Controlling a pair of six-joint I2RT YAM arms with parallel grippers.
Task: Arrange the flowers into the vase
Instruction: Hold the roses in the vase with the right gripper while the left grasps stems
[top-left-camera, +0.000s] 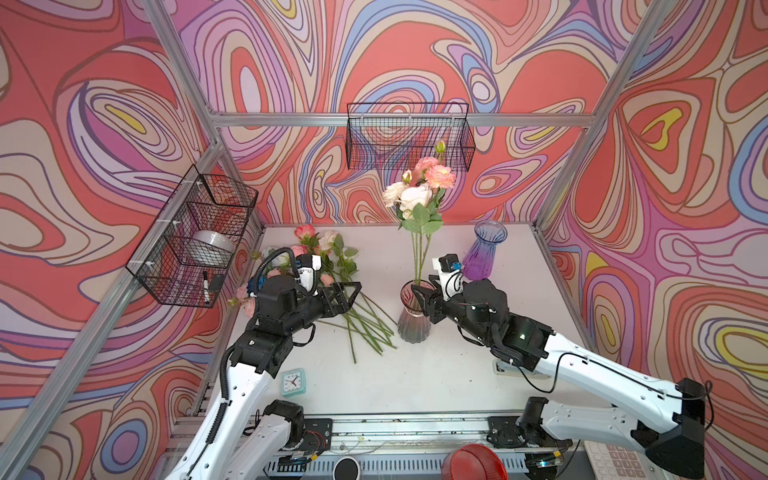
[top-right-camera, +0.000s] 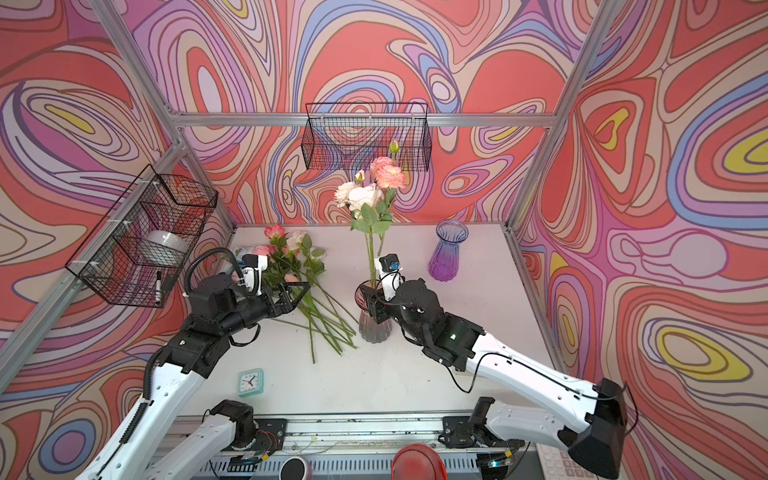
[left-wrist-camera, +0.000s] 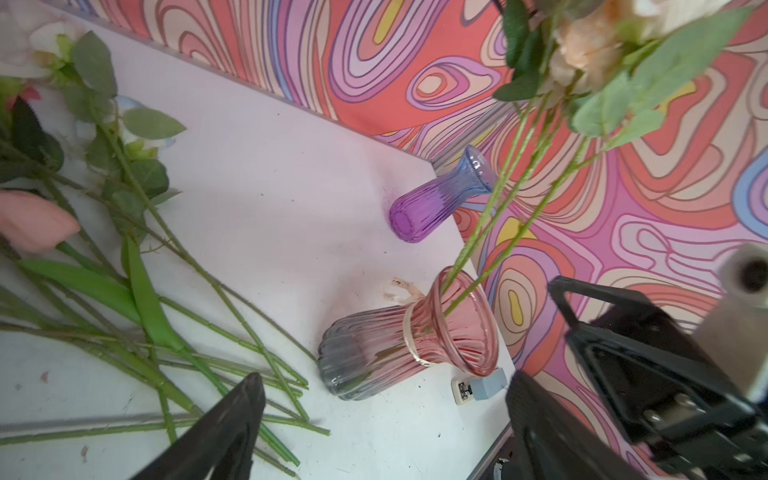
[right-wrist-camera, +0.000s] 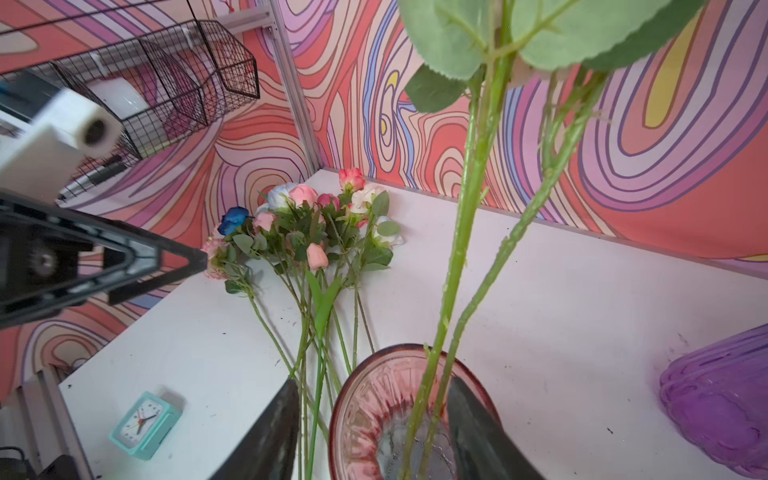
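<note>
A ribbed pink-and-grey glass vase (top-left-camera: 411, 322) (top-right-camera: 374, 326) (left-wrist-camera: 374, 357) (right-wrist-camera: 365, 415) stands mid-table. It holds three flowers with peach, pink and white blooms (top-left-camera: 419, 187) (top-right-camera: 370, 187), and their green stems (right-wrist-camera: 465, 249) (left-wrist-camera: 498, 208) rise from its mouth. My right gripper (top-left-camera: 420, 296) (top-right-camera: 371, 300) (right-wrist-camera: 374, 428) is open just above the rim, its fingers on either side of the stems without clamping them. Several loose flowers (top-left-camera: 332, 257) (top-right-camera: 291, 253) (right-wrist-camera: 307, 224) (left-wrist-camera: 124, 208) lie on the table to the left. My left gripper (top-left-camera: 353, 297) (top-right-camera: 301, 297) (left-wrist-camera: 384, 415) hovers open and empty over their stems.
A purple-blue vase (top-left-camera: 484, 251) (top-right-camera: 448, 251) stands empty at the back right. A mint alarm clock (top-left-camera: 293, 382) (right-wrist-camera: 145, 424) sits front left. Wire baskets hang on the left wall (top-left-camera: 195, 237) and the back wall (top-left-camera: 409, 137). A small grey-and-white block (left-wrist-camera: 478, 384) lies near the pink vase.
</note>
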